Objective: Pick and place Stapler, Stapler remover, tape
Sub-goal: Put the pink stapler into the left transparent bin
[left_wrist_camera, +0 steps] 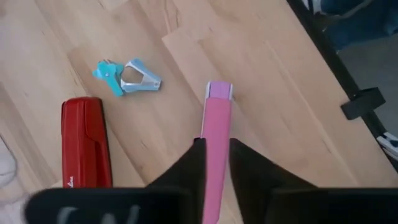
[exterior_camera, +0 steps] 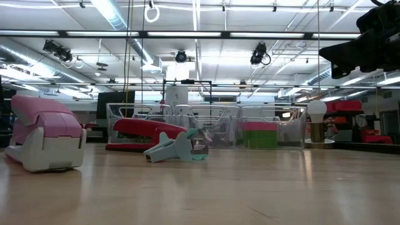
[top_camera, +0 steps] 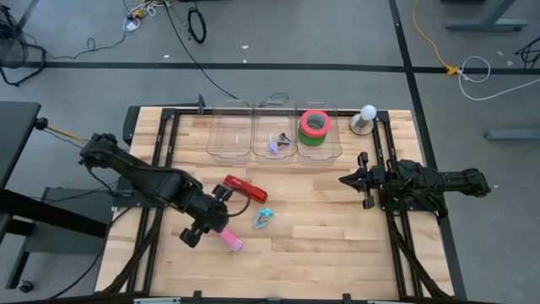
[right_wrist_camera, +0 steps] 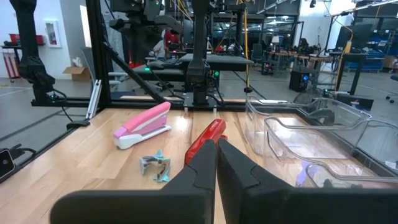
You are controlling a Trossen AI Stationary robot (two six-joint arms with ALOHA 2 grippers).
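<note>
A pink stapler [top_camera: 232, 241] [exterior_camera: 45, 134] lies flat on the table near the front left. My left gripper [left_wrist_camera: 217, 144] hovers above it, pointing steeply down and open by a narrow gap. The stapler [left_wrist_camera: 217, 112] shows through that gap, in line with it. A red stapler [top_camera: 245, 188] and a teal staple remover [top_camera: 263, 219] lie on the wood just beyond. The tape [top_camera: 314, 127], a red roll on a green one, sits in the right-hand clear bin. My right gripper [top_camera: 346, 180] [right_wrist_camera: 216, 149] waits shut at the table's right side, level above the table.
Three clear bins [top_camera: 253, 135] stand in a row along the far edge. The middle one holds a purple staple remover [top_camera: 277, 143]. A white ball on a stand [top_camera: 367, 118] is at the back right. Bare wood [top_camera: 321, 228] stretches between the staplers and the right arm.
</note>
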